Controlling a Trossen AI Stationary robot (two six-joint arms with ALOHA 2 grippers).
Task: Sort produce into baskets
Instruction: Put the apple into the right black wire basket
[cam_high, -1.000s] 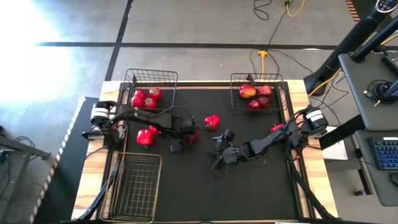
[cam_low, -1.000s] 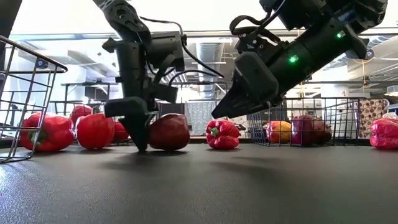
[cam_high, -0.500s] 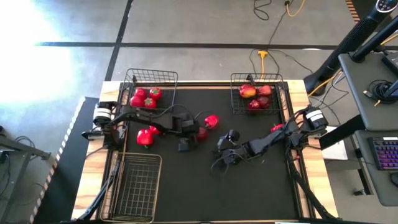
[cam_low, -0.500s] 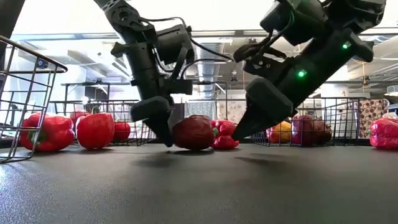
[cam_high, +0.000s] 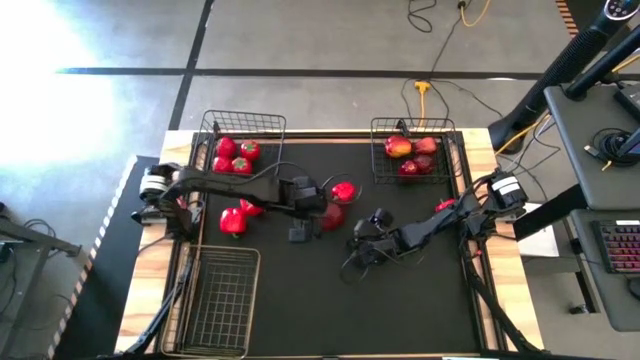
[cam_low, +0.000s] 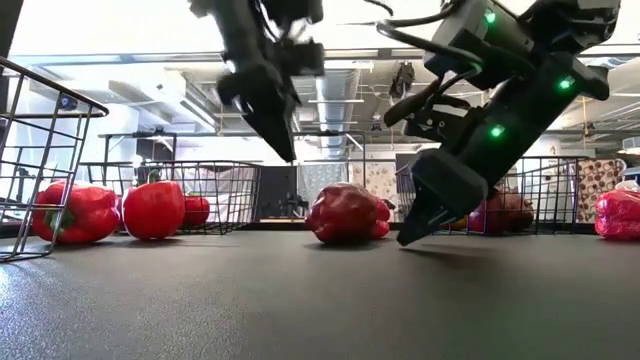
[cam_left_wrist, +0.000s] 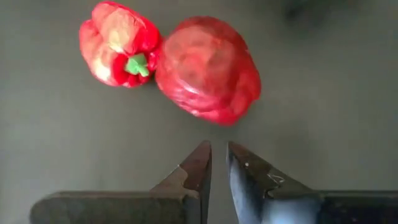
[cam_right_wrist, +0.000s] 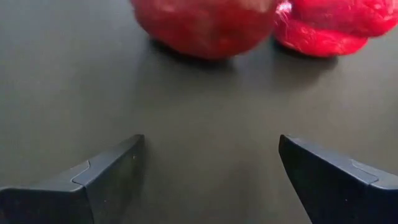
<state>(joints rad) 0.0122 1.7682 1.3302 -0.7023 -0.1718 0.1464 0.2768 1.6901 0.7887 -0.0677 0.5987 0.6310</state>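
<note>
A dark red round apple (cam_high: 333, 214) lies on the black table mat (cam_high: 400, 300), touching a bright red lumpy bell pepper (cam_high: 343, 191) with a green stem. The left gripper (cam_left_wrist: 217, 163) hangs above the apple, fingers pressed nearly together, holding nothing. The right gripper (cam_right_wrist: 208, 163) sits low just beside the apple, fingers spread wide and empty. Beyond the apple, a small black wire basket (cam_high: 436, 127) holds red and yellowish apples; another small wire basket (cam_high: 240, 122) holds tomatoes. A longer wire basket (cam_high: 222, 300) stands well apart from the apple.
</note>
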